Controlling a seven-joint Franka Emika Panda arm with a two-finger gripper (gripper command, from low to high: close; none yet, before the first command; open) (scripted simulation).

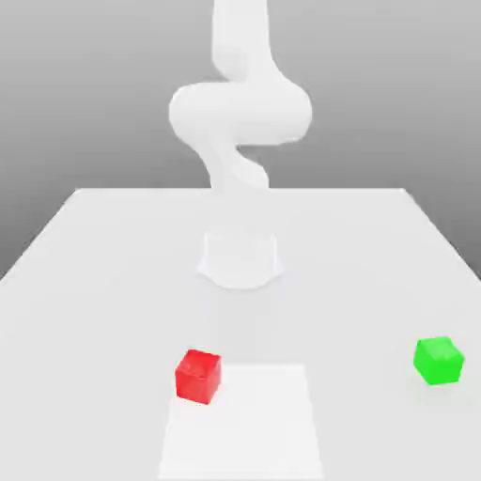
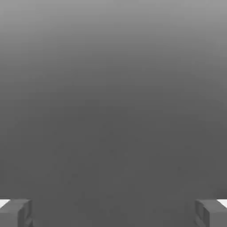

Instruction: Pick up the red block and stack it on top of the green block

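Red block (image 1: 198, 376) sits front of table (image 1: 113, 263), twd exterior view's left; green block (image 1: 439, 360) well apart at right. Arm (image 1: 240, 113) upright at rear. Gripper (image 2: 113, 213) spread wide, empty, so red block lies below and fwd of it.

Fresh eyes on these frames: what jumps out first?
Two bright cubes on a pale table: the red block near the front, toward the exterior view's left, and the green block well apart at the right edge. Behind them rises the white arm. In the hand view, the gripper has its jaws spread wide with nothing between them.
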